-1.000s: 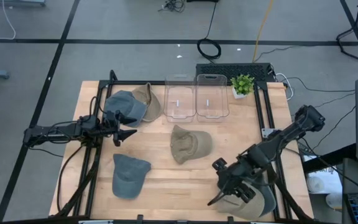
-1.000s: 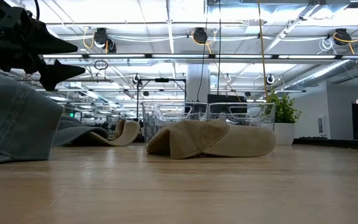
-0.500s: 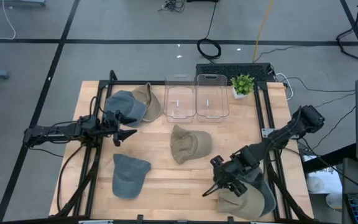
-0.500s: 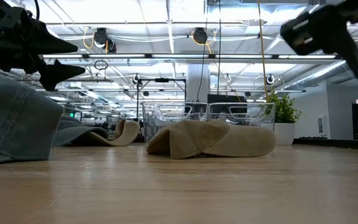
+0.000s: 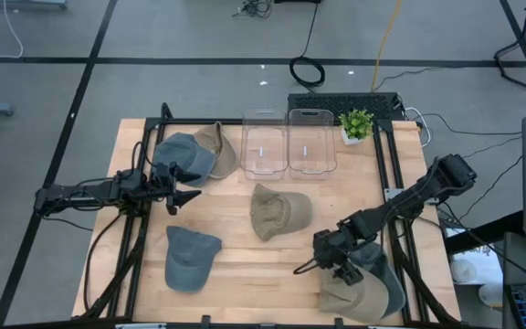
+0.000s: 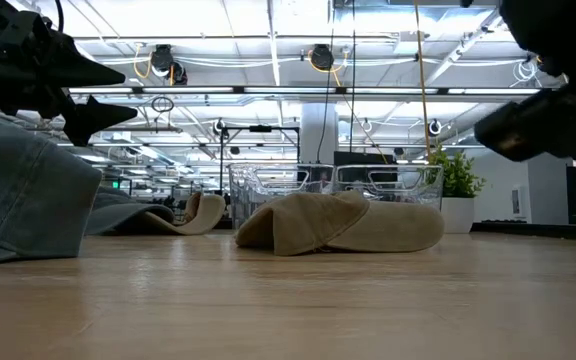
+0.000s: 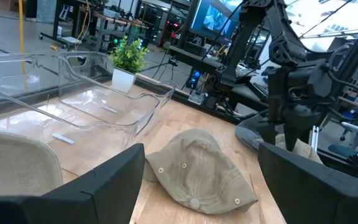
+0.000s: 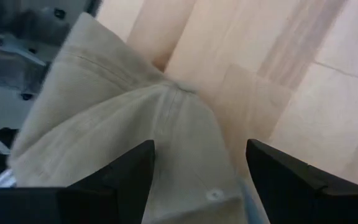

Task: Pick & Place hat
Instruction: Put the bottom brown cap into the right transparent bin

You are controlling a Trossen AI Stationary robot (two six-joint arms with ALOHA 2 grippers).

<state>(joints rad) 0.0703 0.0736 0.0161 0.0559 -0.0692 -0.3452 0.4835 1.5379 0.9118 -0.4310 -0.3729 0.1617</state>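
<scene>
Looking straight down on the wooden table (image 5: 236, 274), we find six caps laid out between the two arms. A khaki cap (image 5: 278, 211) lies near the table's centre, just in front of two clear plastic bins (image 5: 287, 143) that stand side by side at the far edge; a small potted plant (image 5: 356, 125) sits beside the bins on the right. A grey-blue cap (image 5: 190, 257) rests toward the near left. At the far left a second grey-blue cap (image 5: 184, 157) overlaps a tan cap (image 5: 219, 149). A beige cap (image 5: 363, 292) occupies the near right corner, lying on a grey one.

We see the right gripper (image 5: 325, 265) poised over the inner edge of this beige cap, its fingers spread apart and holding nothing. Its wrist view looks down between the two dark fingers (image 8: 126, 180) onto the cap's crown (image 8: 129, 130) and the bare wood beyond. We cannot tell from the pictures whether the fingertips touch the fabric.

We place the left gripper (image 5: 183, 188) at the left of the table, between the far grey-blue cap and the near one, jaws released and empty. Its wrist view faces across the table to the khaki cap (image 7: 197, 171), the bins (image 7: 73, 93), the plant (image 7: 127, 62) and the right arm (image 7: 291, 81) farther off.

From table height the khaki cap (image 6: 338, 224) shows in the middle distance, with the near grey-blue cap (image 6: 23, 195) large at the left.
</scene>
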